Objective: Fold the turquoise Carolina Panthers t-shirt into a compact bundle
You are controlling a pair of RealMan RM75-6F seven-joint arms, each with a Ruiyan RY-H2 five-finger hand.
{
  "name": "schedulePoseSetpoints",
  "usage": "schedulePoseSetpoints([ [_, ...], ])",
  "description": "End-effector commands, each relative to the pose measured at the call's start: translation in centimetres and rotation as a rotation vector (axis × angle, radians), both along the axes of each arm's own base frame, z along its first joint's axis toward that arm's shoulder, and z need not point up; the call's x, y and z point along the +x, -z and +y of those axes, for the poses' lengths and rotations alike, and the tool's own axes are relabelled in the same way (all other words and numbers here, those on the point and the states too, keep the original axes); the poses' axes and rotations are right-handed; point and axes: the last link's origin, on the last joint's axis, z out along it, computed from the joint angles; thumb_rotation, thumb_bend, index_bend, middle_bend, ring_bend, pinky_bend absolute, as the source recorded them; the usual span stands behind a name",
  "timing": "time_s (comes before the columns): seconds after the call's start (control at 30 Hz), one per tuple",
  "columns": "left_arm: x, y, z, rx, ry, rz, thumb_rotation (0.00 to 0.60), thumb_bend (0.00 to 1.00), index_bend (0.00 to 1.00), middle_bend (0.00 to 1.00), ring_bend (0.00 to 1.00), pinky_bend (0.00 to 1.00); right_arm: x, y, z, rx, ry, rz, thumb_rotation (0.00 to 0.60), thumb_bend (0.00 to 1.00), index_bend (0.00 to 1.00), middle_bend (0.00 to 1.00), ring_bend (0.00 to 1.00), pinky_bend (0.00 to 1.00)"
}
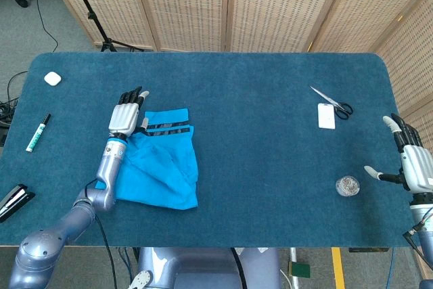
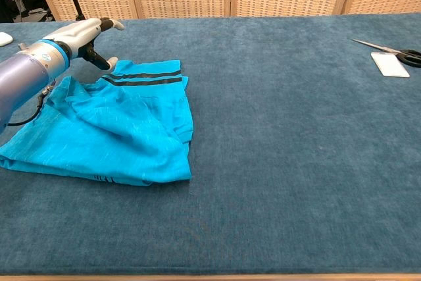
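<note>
While half folded on the left of the worktop, lies as a loose, uneven heap, the t-shirt; left hand poised at its far corner, fingers spread, apparently holding nothing; right hand idle and spread past the right edge. From the chest, t-shirt shows a striped sleeve laid flat on top, left hand just above it, seemingly released. Probably between folds; calls next for gripping an edge and bringing it across.
</note>
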Motion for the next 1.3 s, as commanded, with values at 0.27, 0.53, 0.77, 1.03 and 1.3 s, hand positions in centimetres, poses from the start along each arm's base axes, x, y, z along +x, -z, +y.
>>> schedulePoseSetpoints([
  [0.27, -0.2, -2.1, -2.1, -0.101, 0.171, 0.014, 0.600, 0.43, 0.01, 0.00, 0.00, 0.00, 0.2, 0.0, 0.1, 0.000, -0.008, -0.004, 0.600, 0.00, 0.00, 0.00, 0.00, 0.00],
  [0.53, 0.4, -3.6, -5.6, -0.266, 0.250, 0.095, 0.600, 0.41, 0.14, 0.00, 0.00, 0.00, 0.4, -0.2, 0.4, -0.004, -0.017, -0.007, 0.600, 0.00, 0.00, 0.00, 0.00, 0.00],
  [0.77, 1.7, -3.2, -7.8, -0.339, 0.199, 0.117, 0.600, 0.38, 0.23, 0.00, 0.00, 0.00, 0.4, -0.3, 0.4, -0.006, -0.021, -0.010, 0.600, 0.00, 0.00, 0.00, 0.00, 0.00],
  [1.03, 2.1, -2.2, -8.5, -0.340, 0.101, 0.115, 0.600, 0.33, 0.25, 0.00, 0.00, 0.00, 0.4, -0.4, 0.5, -0.007, -0.021, -0.014, 0.600, 0.00, 0.00, 0.00, 0.00, 0.00],
  [1.3, 2.6, -1.1, -9.1, -0.345, 0.061, 0.086, 0.600, 0.34, 0.30, 0.00, 0.00, 0.00, 0.4, -0.4, 0.5, -0.004, -0.021, -0.015, 0.600, 0.00, 0.00, 0.00, 0.00, 0.00],
])
